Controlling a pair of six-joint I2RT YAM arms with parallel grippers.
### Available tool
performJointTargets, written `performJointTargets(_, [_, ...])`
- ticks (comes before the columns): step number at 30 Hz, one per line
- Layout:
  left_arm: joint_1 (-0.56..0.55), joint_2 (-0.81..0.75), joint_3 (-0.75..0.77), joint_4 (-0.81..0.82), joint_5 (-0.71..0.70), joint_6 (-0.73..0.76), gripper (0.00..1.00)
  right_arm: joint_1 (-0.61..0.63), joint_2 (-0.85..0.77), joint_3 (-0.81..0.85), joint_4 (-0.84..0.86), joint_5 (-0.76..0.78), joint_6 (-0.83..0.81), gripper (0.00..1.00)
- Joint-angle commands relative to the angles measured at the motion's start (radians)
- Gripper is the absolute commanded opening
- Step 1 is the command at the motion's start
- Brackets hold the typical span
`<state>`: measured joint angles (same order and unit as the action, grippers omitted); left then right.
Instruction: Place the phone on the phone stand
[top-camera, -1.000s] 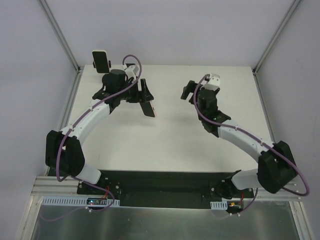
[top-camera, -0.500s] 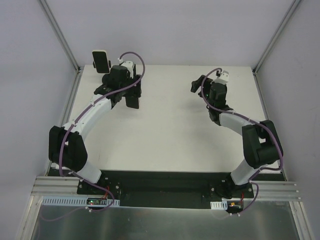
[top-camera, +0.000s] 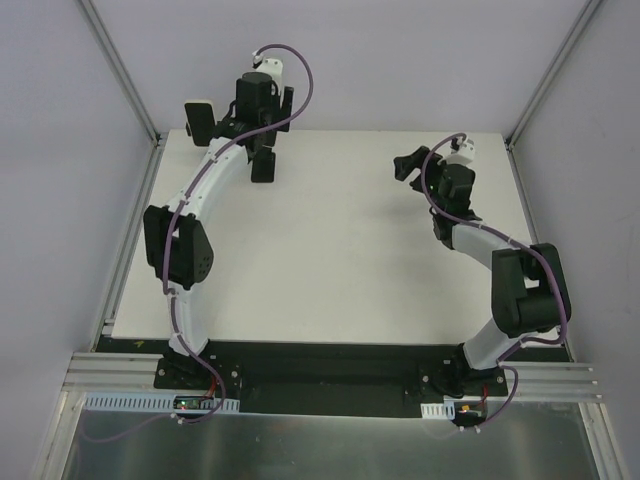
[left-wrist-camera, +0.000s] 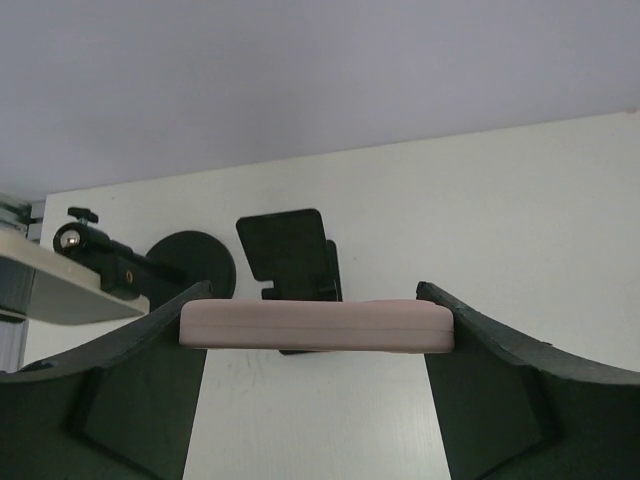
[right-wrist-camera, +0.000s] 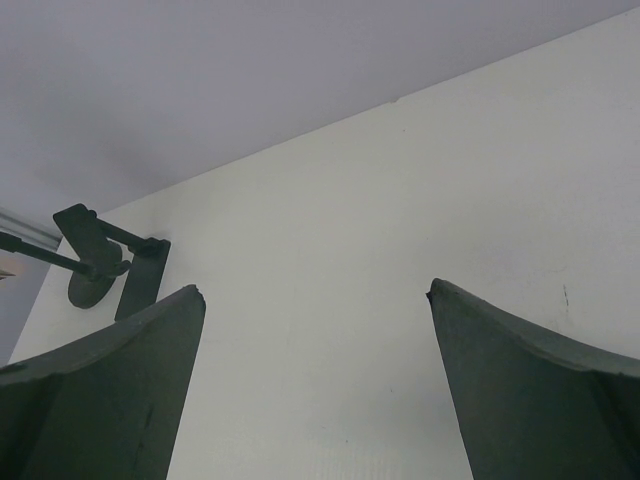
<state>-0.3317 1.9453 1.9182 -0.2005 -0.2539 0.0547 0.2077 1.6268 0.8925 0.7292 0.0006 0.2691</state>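
**Left claw (left-wrist-camera: 312, 305) gripping phone (left-wrist-camera: 315, 328) beside phone stand (left-wrist-camera: 195, 262)**

Left claw is clamped on the phone, one finger (left-wrist-camera: 110, 400) against each opposite side, with the phone's thin edge facing the wrist camera. This hold probably leaves the flat faces free to meet the stand's holder. In the overhead view the phone hangs clear of the table (top-camera: 330, 260), near its far left corner. It is just to the right of the phone stand and not yet seated on it.

Right claw (right-wrist-camera: 315, 295) stands wide open and holds nothing. It is parked toward the far right of the table, well apart from the stand, presumably to keep clear of the working arm.

Change from the earlier views:
- One second ago the left arm was bent, and the phone was tilted over the left-centre of the table.
- Half a second ago the phone was closer to the stand.
- Now the left arm is stretched toward the far edge, with the phone beside the stand.
- The right arm has folded back toward its own side, and its jaws stay spread
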Motion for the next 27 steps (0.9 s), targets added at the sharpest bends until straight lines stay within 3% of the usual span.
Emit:
performJointTargets(1, [0.028,0.107,0.185,0.046,-0.061,0.030,0.00,-0.031,-0.028,0.017,0.085,-0.076,0.005,0.97])
performJointTargets(7, [0.051,0.202,0.281,0.049,-0.036,-0.016,0.00,-0.060,0.004,0.048,0.070,-0.145,-0.015,0.97])
performJointTargets(27, [0.091,0.277,0.260,0.049,-0.027,-0.182,0.00,-0.116,0.033,0.037,0.116,-0.205,0.058,0.97])
